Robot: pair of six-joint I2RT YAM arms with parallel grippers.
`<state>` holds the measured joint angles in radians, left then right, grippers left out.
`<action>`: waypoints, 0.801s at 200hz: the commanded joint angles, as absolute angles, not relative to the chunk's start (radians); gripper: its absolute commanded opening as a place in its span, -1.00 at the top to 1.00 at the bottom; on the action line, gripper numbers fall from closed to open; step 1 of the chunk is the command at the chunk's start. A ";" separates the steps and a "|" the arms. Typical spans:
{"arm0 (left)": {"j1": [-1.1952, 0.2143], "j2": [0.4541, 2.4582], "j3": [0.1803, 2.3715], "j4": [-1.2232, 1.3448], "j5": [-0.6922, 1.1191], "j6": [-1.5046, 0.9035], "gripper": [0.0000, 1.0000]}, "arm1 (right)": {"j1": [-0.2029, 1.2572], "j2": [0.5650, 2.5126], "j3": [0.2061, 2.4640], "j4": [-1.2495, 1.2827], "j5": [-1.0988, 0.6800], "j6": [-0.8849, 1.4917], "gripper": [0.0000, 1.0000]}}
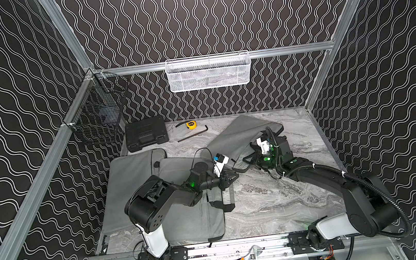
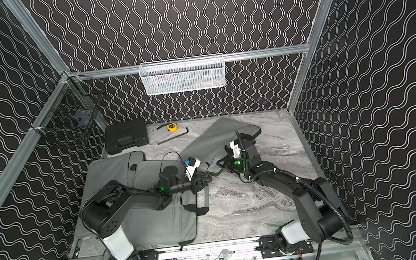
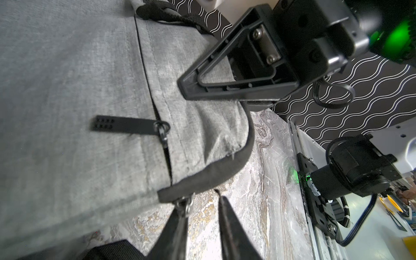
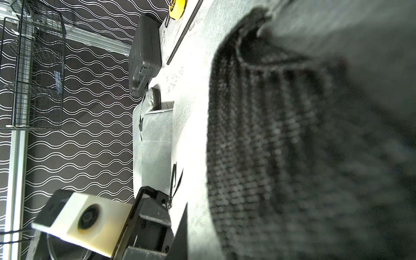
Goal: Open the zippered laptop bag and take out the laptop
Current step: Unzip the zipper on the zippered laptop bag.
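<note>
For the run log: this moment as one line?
left gripper: open at zipper pull | right gripper: shut on grey bag | laptop: not visible

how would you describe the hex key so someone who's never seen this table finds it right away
Start at the back of the marble table, between the black case and the grey bag at back right. Just in front of the yellow tape measure lies the hex key: a thin black L-shaped rod, the only long, bare bar among those chunkier things.
</note>
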<state>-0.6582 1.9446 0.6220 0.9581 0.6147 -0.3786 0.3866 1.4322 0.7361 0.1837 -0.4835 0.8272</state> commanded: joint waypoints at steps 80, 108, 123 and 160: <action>-0.658 1.950 0.656 0.916 0.585 -0.367 0.34 | 0.389 1.389 0.742 0.252 -0.488 0.823 0.78; -0.658 1.939 0.637 0.943 0.579 -0.368 0.55 | 0.388 1.397 0.743 0.249 -0.485 0.819 0.78; -0.660 1.919 0.612 0.964 0.570 -0.367 0.76 | 0.388 1.404 0.743 0.253 -0.485 0.820 0.78; -0.659 1.861 0.572 0.921 0.544 -0.349 1.00 | 0.387 1.420 0.747 0.256 -0.474 0.815 0.78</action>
